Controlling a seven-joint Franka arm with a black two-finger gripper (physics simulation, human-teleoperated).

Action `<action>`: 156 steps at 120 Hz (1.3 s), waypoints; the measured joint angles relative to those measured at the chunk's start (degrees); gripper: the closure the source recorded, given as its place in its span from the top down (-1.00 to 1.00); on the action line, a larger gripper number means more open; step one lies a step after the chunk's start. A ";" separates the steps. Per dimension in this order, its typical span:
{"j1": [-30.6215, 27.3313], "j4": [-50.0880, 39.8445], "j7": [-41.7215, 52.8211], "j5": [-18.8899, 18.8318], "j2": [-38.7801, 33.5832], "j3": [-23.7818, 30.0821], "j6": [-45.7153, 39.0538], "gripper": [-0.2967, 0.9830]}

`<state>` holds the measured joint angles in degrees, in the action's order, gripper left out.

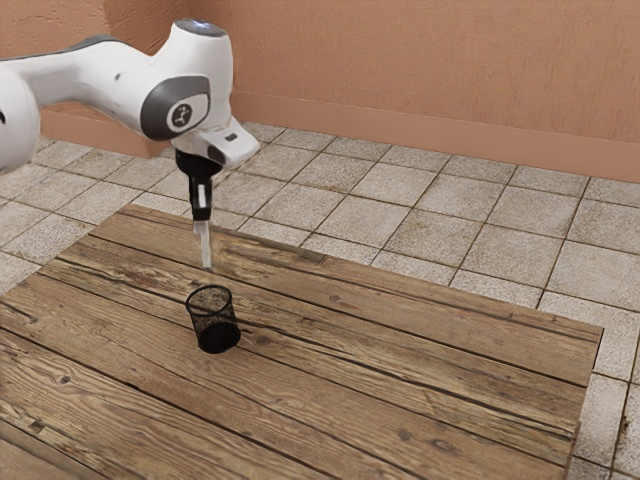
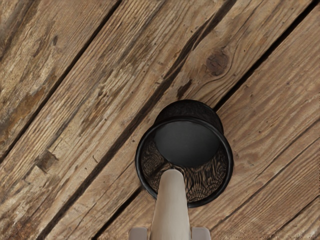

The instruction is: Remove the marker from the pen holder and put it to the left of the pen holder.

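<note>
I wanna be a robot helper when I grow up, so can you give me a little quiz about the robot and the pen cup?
1. Pick one: where is the low end of the marker?
A) Down inside the pen holder
B) Up above the pen holder's rim
C) Touching the table

2. True or false: the pen holder has tipped over onto its side.

3. Fill in the word: the gripper holds the marker between its two ____.

Key: 1. B; 2. False, it stands upright; 3. jaws
</note>
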<state>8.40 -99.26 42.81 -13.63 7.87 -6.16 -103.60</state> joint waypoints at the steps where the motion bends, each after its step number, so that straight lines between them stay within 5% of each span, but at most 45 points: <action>1: -0.05 -0.03 -0.04 -0.09 -0.27 0.01 0.15 -0.67; 32: -4.66 -0.28 -2.48 -1.61 -1.09 0.00 8.88 -0.67; 79: -9.69 -1.34 -6.05 -2.06 13.08 -4.07 20.59 -0.67; 116: -11.91 -3.60 -7.22 -1.80 16.81 -5.20 22.48 -0.67; 138: -11.82 -4.02 -7.78 -0.99 16.71 -5.34 23.18 -0.04; 156: -10.45 -4.06 -8.17 -0.66 13.57 -5.31 23.11 0.25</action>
<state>-2.05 -103.32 34.64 -14.29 21.43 -11.48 -80.49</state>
